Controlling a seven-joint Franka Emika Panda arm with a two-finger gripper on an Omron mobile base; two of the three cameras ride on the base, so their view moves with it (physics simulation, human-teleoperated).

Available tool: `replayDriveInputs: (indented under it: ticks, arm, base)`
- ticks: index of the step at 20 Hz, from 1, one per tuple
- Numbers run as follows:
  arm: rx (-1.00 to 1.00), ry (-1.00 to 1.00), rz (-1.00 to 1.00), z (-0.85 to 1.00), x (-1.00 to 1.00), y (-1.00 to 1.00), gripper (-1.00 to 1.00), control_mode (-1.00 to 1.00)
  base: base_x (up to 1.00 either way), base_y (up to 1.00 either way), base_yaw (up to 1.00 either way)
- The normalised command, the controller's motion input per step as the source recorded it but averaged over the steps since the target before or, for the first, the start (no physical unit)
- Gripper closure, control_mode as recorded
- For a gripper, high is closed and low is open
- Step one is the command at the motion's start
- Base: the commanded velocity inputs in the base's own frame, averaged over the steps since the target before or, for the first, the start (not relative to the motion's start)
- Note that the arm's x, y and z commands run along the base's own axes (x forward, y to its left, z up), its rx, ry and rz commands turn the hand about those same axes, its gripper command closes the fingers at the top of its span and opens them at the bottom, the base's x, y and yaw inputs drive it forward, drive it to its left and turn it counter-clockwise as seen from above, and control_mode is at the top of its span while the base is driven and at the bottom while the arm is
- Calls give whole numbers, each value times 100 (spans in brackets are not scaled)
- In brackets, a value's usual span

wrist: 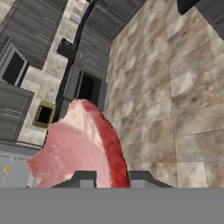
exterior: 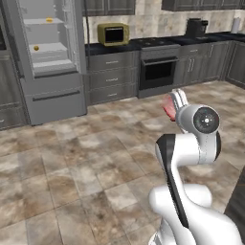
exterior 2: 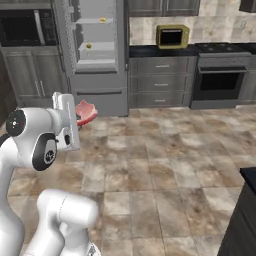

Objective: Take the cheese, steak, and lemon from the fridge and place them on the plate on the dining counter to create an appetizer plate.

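We see our white arm raised over the tiled floor, its two-finger gripper (wrist: 111, 178) clamped on the flat pinkish-red raw steak (wrist: 78, 144). In the left base view our wrist hides most of the steak.

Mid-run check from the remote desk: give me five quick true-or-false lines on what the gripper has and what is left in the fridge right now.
1. The gripper is shut on the steak. True.
2. The fridge door is closed. False: it stands open, with the pale shelves showing.
3. Two small yellow things sit on separate fridge shelves. True, though too small to tell cheese from lemon.
4. The steak is lying on the floor. False: it is held in the air above the tiles, beside the arm.
5. The yellow box on the back counter is standing inside the fridge. False: it sits on the dark counter to the right of the fridge.
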Motion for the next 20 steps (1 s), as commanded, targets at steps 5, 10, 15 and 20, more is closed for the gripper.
replayDriveInputs:
  ticks: [5, 10, 15, 20]
  arm:
    - [0, 0, 0, 0, 0, 0, 100, 100]
    - [0, 0, 0, 0, 0, 0, 100, 100]
    - [0, 0, 0, 0, 0, 0, 100, 100]
    - [0, 0, 0, 0, 0, 0, 100, 100]
  base:
    - [-100, -32, -14]
    - [-100, -49, -13]
    - [-100, -61, -11]
    - [-90, -79, -5]
